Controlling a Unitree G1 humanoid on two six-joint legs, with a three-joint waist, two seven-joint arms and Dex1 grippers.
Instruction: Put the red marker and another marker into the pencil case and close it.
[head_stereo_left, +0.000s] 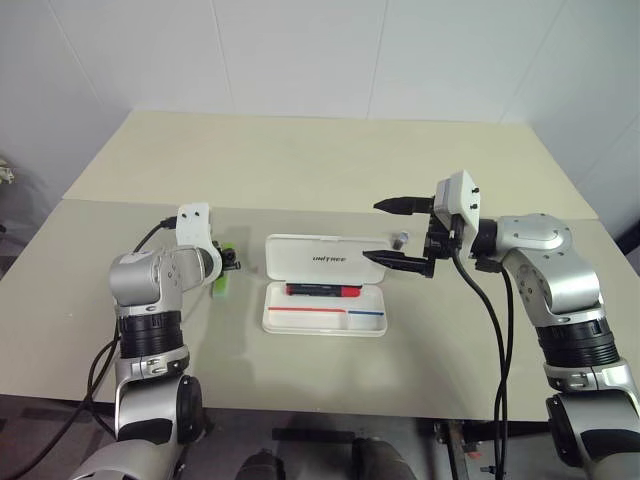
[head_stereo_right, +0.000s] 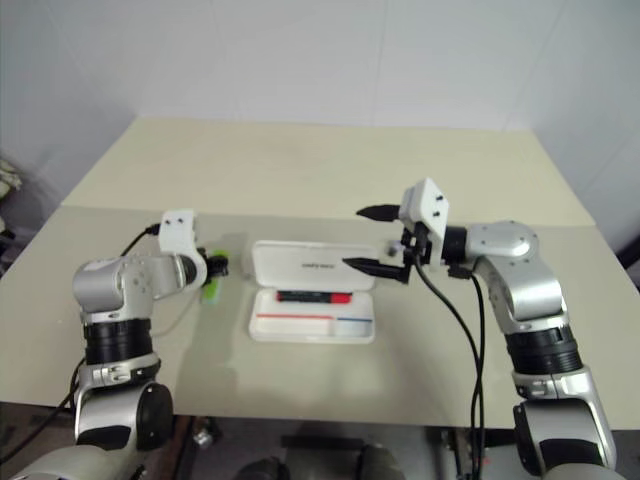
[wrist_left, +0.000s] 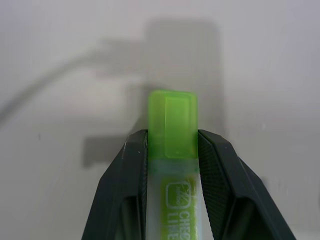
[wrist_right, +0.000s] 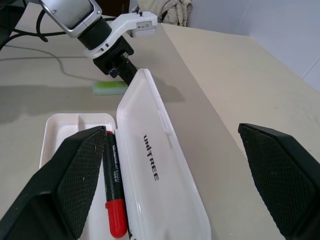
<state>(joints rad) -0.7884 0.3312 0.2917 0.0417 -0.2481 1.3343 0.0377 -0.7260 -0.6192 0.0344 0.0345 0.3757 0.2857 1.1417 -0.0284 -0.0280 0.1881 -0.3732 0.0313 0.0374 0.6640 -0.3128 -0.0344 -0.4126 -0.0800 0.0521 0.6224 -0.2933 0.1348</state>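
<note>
Your left gripper (wrist_left: 172, 150) clamps the light-green highlighter (wrist_left: 173, 125) just left of the open pencil case (head_stereo_left: 325, 320) (red marker (head_stereo_left: 323, 291) already inside); right gripper (head_stereo_left: 402, 233) gapes wide above its right end.

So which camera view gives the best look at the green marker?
The left wrist view: the green marker sits large between the two fingers of the left tool, with its cap and lettering readable. The two eye views show a small green piece beside the left wrist; the right wrist view shows a pale green end by the pencil case.
</note>
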